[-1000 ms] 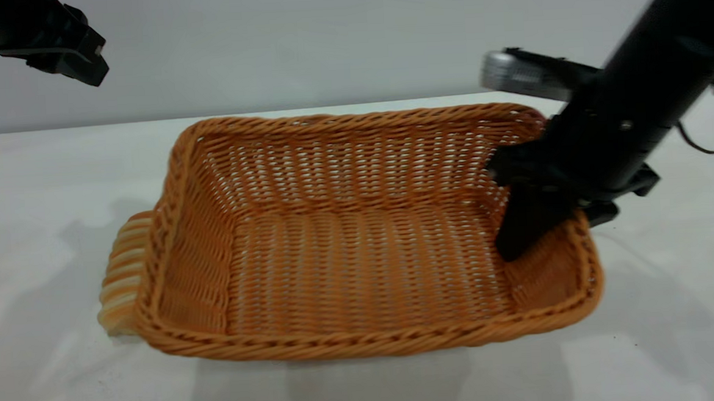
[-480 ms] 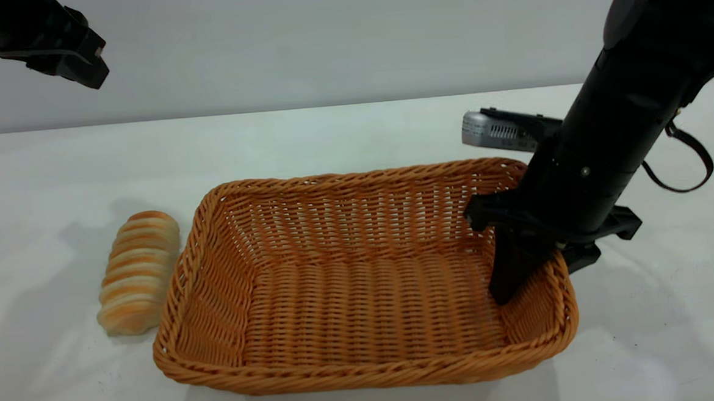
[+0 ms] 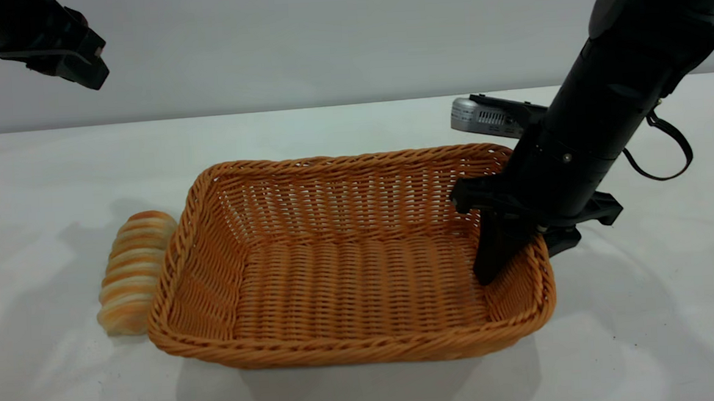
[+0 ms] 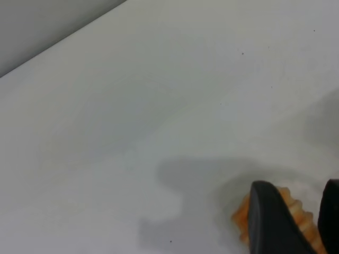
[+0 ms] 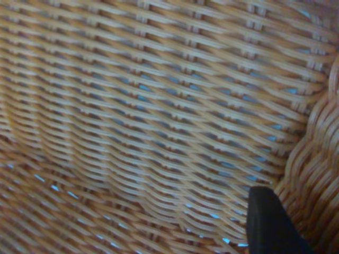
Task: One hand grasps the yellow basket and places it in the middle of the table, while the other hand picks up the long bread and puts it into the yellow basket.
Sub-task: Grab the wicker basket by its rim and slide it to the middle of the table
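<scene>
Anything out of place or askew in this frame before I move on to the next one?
One thing: the yellow basket, gripped at its right wall by the right gripper, hangs right against the long bread and hides its near edge, crowding the coming pick. The basket hangs slightly tilted just above the table. The left gripper hangs high. No damage.

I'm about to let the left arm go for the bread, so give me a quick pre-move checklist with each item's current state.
1. The yellow basket flat on the table: not ok, it hangs slightly tilted just above it.
2. Right gripper clamped over the basket's right wall: ok.
3. Basket interior free for the loaf: ok.
4. The long bread clear of the basket: not ok, it sits right against the left rim.
5. Left gripper raised above the bread: ok.
6. Left gripper open: ok, gap visible between fingers.
</scene>
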You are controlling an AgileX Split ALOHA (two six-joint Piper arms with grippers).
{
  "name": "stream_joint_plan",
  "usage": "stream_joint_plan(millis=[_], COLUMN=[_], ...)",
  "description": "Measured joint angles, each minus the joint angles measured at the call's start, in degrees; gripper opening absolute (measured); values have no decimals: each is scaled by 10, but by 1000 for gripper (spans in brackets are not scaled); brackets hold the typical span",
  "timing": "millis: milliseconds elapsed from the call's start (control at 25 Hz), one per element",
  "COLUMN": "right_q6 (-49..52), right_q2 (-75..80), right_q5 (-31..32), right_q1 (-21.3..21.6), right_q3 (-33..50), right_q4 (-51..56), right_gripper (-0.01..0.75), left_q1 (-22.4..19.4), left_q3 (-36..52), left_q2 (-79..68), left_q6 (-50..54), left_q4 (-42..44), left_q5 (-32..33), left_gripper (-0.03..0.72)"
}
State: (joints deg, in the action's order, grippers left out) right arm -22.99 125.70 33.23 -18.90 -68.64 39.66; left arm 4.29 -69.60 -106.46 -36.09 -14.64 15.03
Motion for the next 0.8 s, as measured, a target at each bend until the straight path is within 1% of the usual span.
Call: stream_joint_plan(millis=[160,440,800], right_q6=[1,5,60], right_q2=[18,56,78], right_q5=[3,36,45], right_q1=[0,0,0], right_q3=[-15,-73,-136], right_q4=[1,-13,-60], right_gripper=[195,193,185], left_q1=[0,0,0], left_q3=[0,0,0], left_q2=[0,0,0], left_q6=[0,0,0], left_q4=[0,0,0], left_q5=[0,0,0], left_gripper=[300,300,300])
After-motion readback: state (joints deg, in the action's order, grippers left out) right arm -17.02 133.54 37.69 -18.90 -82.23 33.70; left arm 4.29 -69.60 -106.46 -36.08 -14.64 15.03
